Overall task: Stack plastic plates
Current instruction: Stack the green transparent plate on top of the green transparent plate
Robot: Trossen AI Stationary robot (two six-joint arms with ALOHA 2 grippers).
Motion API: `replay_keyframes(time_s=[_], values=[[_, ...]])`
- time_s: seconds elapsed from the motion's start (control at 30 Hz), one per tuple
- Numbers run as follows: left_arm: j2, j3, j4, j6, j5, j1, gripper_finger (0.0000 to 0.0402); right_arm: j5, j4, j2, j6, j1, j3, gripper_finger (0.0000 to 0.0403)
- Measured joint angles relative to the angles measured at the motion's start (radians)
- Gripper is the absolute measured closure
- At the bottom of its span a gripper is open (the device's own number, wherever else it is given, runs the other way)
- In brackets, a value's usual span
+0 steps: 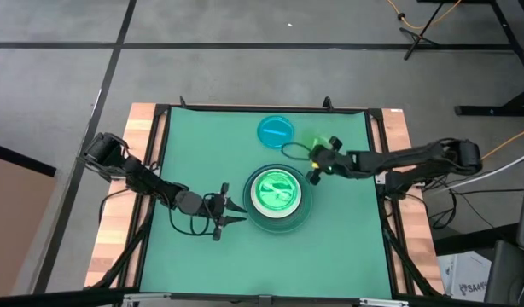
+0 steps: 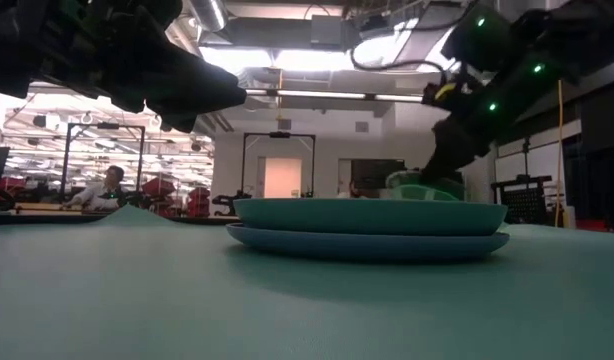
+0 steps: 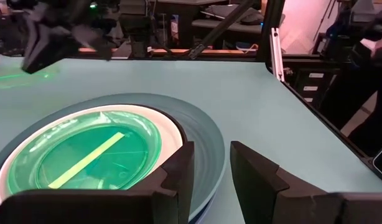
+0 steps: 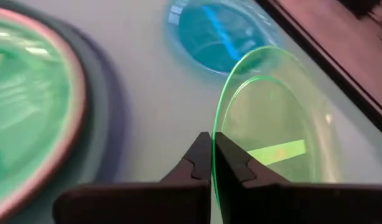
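A stack of plates [image 1: 279, 200] sits mid-table: a translucent green plate [image 3: 91, 155] on top, then a white one, a dark one, and large teal and pale blue ones at the bottom [image 2: 367, 228]. A small cyan plate [image 1: 275, 130] lies flat on the mat behind the stack. My right gripper [image 1: 317, 164] is just right of and behind the stack, shut on a small bright green plate [image 4: 272, 130]. My left gripper [image 1: 232, 209] is open at the stack's left side, its fingers [image 3: 178, 174] close to the teal rim without touching it. My right gripper [image 4: 212, 142] pinches the bright green plate by its rim [image 4: 214, 121], one finger on each face. The fingers come from the table's right side, slanting down. The plate stands tilted on edge beyond the fingertips. I cannot tell whether its far rim touches the mat.
A green mat [image 1: 202, 145] covers the table inside a dark frame, with wooden strips [image 1: 117, 247] along the left and right edges. Cables run beside both arms. Open mat lies in front of and left of the stack. A person sits far off in the room [image 2: 109, 185].
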Motion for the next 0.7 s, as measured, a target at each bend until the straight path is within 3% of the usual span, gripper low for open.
replay_keyframes(time_s=[0.3,0.57,0.7], values=[[0.0,0.0,-0.001,0.002,0.0,0.0,0.0305,-0.012,0.104,-0.006,-0.056,0.209,0.026,0.0402],[0.0,0.0,-0.003,0.003,0.0,0.0,0.0305,-0.145,0.356,0.041,-0.138,0.332,0.034,0.0402],[0.0,0.0,-0.003,0.008,0.0,0.0,0.0305,-0.157,0.423,0.08,-0.162,0.367,0.034,0.0402]])
